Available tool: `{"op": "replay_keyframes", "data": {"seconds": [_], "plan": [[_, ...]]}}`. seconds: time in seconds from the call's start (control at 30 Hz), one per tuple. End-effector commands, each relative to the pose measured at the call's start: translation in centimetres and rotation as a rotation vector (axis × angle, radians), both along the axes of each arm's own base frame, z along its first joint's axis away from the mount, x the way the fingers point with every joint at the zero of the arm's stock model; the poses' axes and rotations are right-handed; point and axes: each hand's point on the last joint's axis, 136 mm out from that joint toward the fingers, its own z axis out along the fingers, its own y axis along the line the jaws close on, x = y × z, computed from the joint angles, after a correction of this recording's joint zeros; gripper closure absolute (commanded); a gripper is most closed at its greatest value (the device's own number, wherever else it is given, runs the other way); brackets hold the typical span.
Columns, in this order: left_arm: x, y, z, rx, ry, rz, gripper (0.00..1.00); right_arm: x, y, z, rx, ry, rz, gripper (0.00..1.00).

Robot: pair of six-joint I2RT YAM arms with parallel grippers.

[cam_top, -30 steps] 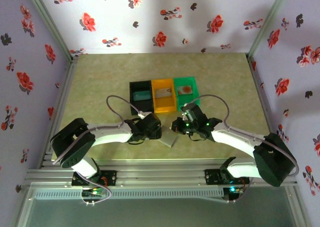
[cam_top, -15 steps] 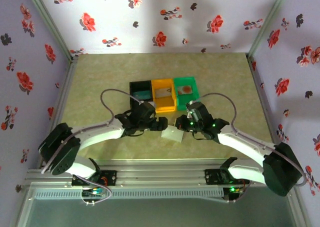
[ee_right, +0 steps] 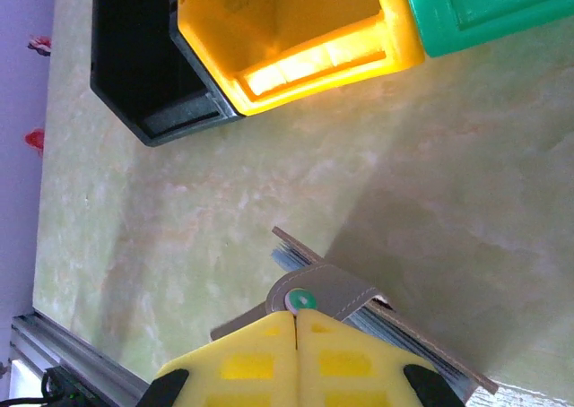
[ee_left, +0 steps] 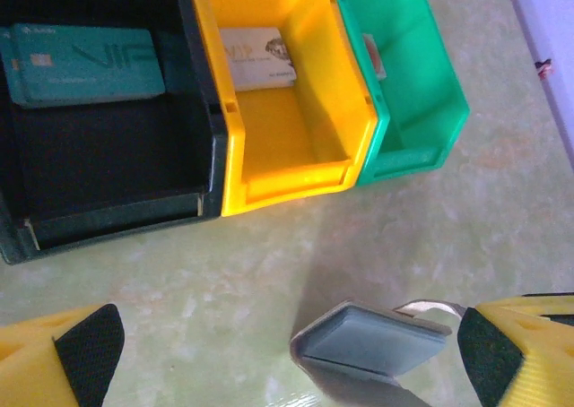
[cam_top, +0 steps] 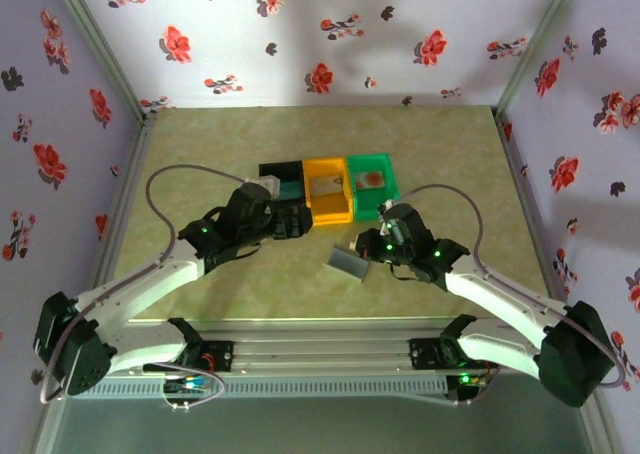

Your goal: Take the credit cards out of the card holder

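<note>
1. The left fingers (ee_left: 85,358) gape empty beside the black bin (ee_left: 117,214), which holds a teal card (ee_left: 85,64).
2. A pale card (ee_left: 257,57) lies in the yellow bin (ee_left: 296,169).
3. The right fingers (ee_right: 242,371) clamp the grey card holder (cam_top: 349,262), tilted above the surface (cam_top: 200,144), probably for emptying.

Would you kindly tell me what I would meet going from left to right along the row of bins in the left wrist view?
black bin holding a teal card → yellow bin holding a pale card → green bin
</note>
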Motion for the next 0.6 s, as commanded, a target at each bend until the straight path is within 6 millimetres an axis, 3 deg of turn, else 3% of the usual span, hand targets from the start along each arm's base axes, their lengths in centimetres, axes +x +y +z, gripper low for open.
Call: {"op": "replay_keyframes", "data": {"seconds": [0.0, 0.23, 0.57], "plan": [[-0.7, 0.2, 1.6, -0.021, -0.023, -0.032, 0.00, 0.5, 0.1, 2.2, 0.035, -0.050, -0.016, 1.00], [-1.8, 0.2, 2.4, -0.075, -0.067, -0.079, 0.00, 0.2, 0.5, 3.2, 0.051, -0.068, -0.025, 1.00], [-3.1, -0.6, 0.6, -0.118, -0.011, -0.135, 0.00, 0.0, 2.0, 3.7, 0.138, -0.051, -0.078, 1.00]]}}
